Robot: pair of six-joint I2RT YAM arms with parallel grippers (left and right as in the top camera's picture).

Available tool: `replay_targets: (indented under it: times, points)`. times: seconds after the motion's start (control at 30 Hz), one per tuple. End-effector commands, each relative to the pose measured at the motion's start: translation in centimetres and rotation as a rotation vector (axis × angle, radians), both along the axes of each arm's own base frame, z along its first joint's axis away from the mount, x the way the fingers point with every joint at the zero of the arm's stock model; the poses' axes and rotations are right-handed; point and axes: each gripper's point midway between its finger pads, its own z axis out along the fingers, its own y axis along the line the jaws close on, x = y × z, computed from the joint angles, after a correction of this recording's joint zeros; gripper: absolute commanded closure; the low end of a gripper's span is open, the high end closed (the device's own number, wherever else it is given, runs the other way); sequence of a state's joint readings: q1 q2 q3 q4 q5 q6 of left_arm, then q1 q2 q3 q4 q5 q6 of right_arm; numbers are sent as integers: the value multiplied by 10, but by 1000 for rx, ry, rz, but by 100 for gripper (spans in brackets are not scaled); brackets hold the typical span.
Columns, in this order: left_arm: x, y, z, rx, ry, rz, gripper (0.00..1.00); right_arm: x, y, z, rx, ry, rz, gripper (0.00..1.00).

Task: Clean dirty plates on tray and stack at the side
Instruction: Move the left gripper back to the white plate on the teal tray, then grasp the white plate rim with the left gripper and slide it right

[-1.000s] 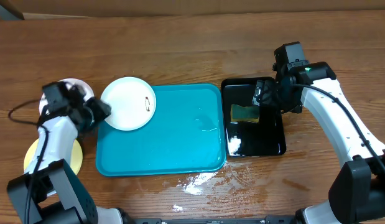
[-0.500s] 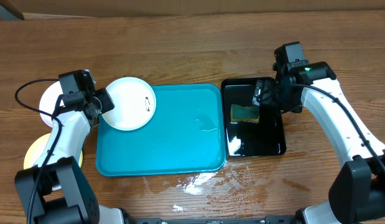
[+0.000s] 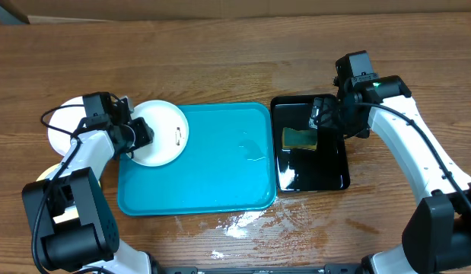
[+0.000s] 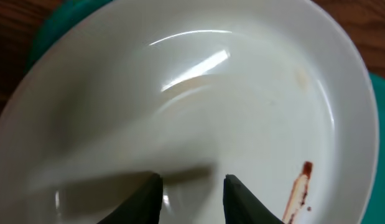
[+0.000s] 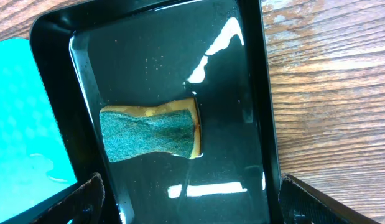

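Overhead: teal rectangular plastic tray (image 3: 212, 167) at mid-bench; wooden bench (image 3: 235, 61) bare behind it. Round white plate (image 3: 163, 125) sits on the tray's upper-left corner, its left edge overhanging the tray rim. A short red-brown smear (image 3: 178, 131) marks the plate's right half.

Left gripper (image 3: 140, 133) is at the plate's left rim. Left wrist view: plate (image 4: 198, 93) fills the frame, smear (image 4: 298, 190) lower right, and the two dark fingers (image 4: 145, 199) stand a narrow gap apart over the glossy surface, nothing between them. Cannot tell whether the tips touch the plate.

A second round white plate (image 3: 62, 125) lies on the bench left of the tray, partly under the left arm.

Glossy black rectangular tray (image 3: 315, 171) sits just right of the teal tray, edges close together. In it lies a green-topped, yellow-backed sponge (image 3: 298, 138), in the upper half, flat, green side up. Right gripper (image 3: 325, 118) hangs over the black tray's upper part, just right of the sponge.

Right wrist view: sponge (image 5: 148, 132) lies apart from the fingers; right gripper (image 5: 191, 180) is spread wide — fingers at the two lower corners of the frame, holding nothing. Reflections show on the black tray floor (image 5: 155, 68).

Wet patch (image 3: 239, 221) on the bench along the teal tray's front edge.
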State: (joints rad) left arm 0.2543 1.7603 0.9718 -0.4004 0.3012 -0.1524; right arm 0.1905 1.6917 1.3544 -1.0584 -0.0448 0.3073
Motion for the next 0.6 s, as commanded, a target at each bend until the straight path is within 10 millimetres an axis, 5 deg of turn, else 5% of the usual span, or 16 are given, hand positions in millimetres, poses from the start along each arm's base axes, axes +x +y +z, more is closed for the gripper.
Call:
replay_targets:
  times: [0.0, 0.23, 0.37, 0.47, 0.57]
  points:
    - [7, -22, 13, -67, -41, -75, 65, 3, -1, 7, 4, -24, -4, 9]
    - [31, -1, 64, 29, -83, -38, 71, 3, -1, 7, 3, -25, -4, 9]
    - [10, 11, 49, 105, 32, -2, 74, 4, -1, 7, 4, -28, -4, 9]
    - [0, 22, 36, 163, 91, 33, 93, 5, 0, 7, 5, -33, -4, 9]
    - [-2, 52, 39, 293, 111, 136, 94, 3, -1, 7, 3, -25, -3, 9]
